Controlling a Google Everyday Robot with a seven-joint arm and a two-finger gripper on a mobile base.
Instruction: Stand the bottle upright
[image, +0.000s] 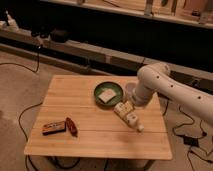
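Bottle (129, 117) is on its side on the wooden table (95, 145), right of centre in the frame. It lies diagonally: base end toward upper left, white cap (140, 128) toward lower right, cream label facing up. Not upright yet. White arm (172, 90) comes in from the right edge and bends down over the table. Gripper (124, 104) shows at the bottle's base end in the frame. Can't tell if it's touching it or above it, or by how much, and can't tell if it's open or clamped on anything, since the wrist blocks it. Green bowl (96, 92) is just up-left of the bottle, near but apart, with a pale square item (106, 96) inside. At lower left of the table, well apart from the bottle, an orange-brown packet (54, 127) and a dark red packet (71, 126) lie side by side. A black cable (23, 116) runs on the floor left of the table. A dark ledge (75, 50) spans the back of the frame.
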